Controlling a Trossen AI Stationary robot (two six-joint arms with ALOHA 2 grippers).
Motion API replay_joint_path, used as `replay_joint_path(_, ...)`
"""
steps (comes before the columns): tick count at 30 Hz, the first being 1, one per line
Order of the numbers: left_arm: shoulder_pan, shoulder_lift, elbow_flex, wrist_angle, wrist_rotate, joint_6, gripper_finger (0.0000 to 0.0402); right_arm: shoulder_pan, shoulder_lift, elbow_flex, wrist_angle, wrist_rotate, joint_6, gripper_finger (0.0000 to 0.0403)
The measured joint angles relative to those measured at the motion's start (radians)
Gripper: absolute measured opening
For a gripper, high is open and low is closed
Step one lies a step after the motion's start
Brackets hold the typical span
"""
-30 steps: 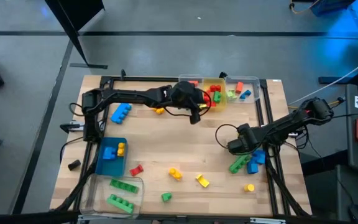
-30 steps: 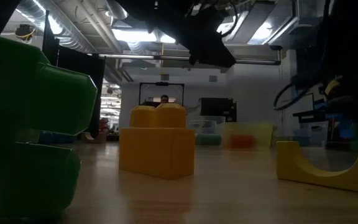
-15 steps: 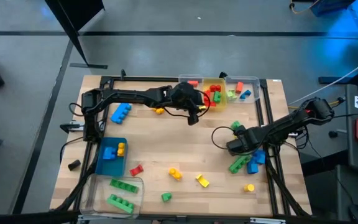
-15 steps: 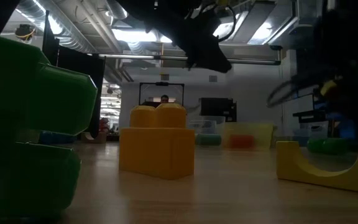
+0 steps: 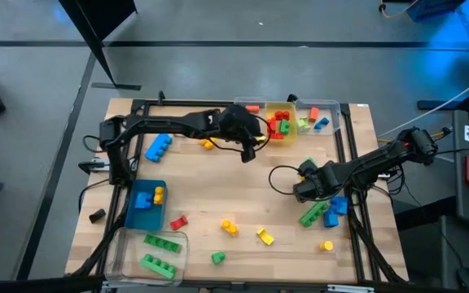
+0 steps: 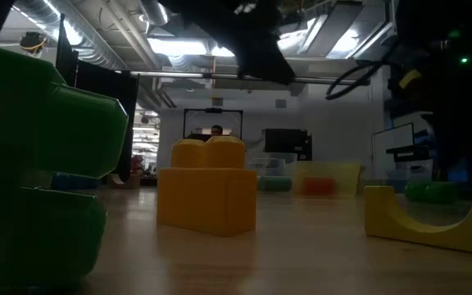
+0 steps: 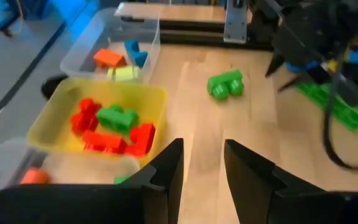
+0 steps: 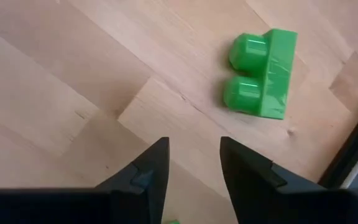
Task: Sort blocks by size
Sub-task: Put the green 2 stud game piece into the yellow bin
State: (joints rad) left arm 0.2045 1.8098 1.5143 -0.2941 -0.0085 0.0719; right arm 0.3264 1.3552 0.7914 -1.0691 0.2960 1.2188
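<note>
Blocks, small studded plastic bricks in several colours, scattered over the pale wooden table (image 5: 218, 195). Small green two-stud brick (image 8: 261, 74) lying on its side on bare wood, just ahead of the right gripper (image 8: 192, 163), apart from it; fingers parted with a narrow gap, nothing between them. Same brick visible from the left wrist, beyond the yellow translucent plastic bin (image 7: 142, 99) that holds red bricks (image 7: 114, 140) and one green brick (image 7: 118, 116). Left gripper (image 7: 201, 162) hovering beside that bin near the table's far edge, fingers spread a little, empty. Clear plastic bin (image 7: 104, 37) next to it with an orange brick (image 7: 109, 58), a blue one and a pale yellow-green one. Green and blue bricks (image 5: 326, 212) partly hidden under the right arm (exact number not discernible). Low view blocked only at the left by a big out-of-focus green brick (image 6: 39, 164); a yellow two-stud brick (image 6: 208, 186) and a yellow arched brick (image 6: 428, 221), cut off at the frame edge, nearby. No readable writing or labels anywhere.
</note>
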Motion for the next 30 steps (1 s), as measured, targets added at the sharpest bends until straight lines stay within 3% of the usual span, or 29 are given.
replay_joint_path(7, -0.020, -0.156, -0.026, -0.193, -0.017, -0.019, 0.0102, 0.000, 0.000, 0.000, -0.005, 0.025, -0.046, 0.0143)
replay_joint_path(11, -0.059, -0.279, -0.130, -0.178, -0.049, -0.026, 0.0102, 0.000, 0.000, 0.000, -0.012, 0.019, -0.047, 0.0158)
replay_joint_path(19, -0.158, -0.522, -0.415, -0.117, -0.159, -0.143, 0.0102, -0.010, 0.000, 0.003, -0.041, 0.018, -0.048, 0.0234)
replay_joint_path(26, -0.222, -0.635, -0.634, -0.008, -0.200, -0.296, 0.0102, -0.157, 0.000, 0.013, -0.125, 0.008, -0.062, 0.0257)
replay_joint_path(30, -0.257, -0.647, -0.711, 0.057, -0.235, -0.344, 0.0102, -0.272, 0.000, 0.013, -0.101, -0.004, -0.177, 0.0257)
